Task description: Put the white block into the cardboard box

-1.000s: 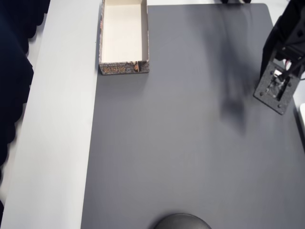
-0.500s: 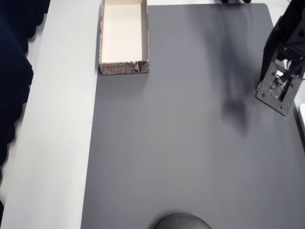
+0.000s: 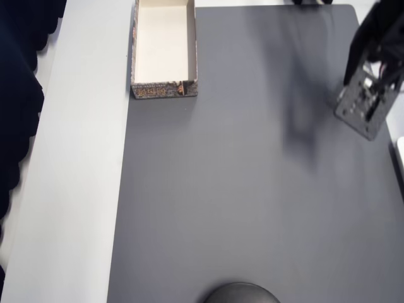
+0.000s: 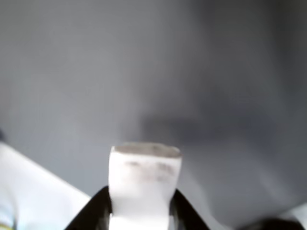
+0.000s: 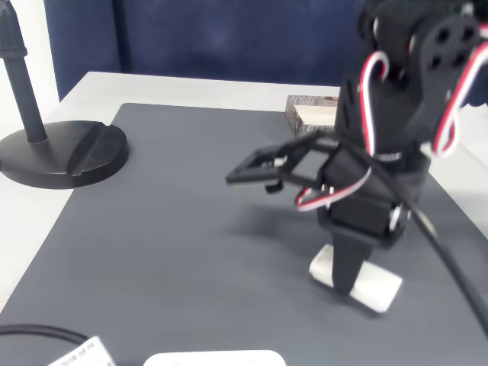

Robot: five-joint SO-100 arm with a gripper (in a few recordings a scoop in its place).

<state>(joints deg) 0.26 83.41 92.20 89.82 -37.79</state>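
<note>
Tool [image 4: 140, 211] at lower centre of wrist view, pinching white block [image 4: 144, 179] above dark counter [image 3: 240, 189]. Cardboard box [image 3: 163, 50] at upper left of overhead view, well apart. Step judged: carrying. Next: travel across to box, then release inside.

A dark grey mat [image 3: 240, 189] covers most of the pale surface [image 3: 76, 189]. In the fixed view, a black round-based stand [image 5: 53, 152] sits at the mat's left edge, with a black cable [image 5: 38, 333] in the near-left corner.
</note>
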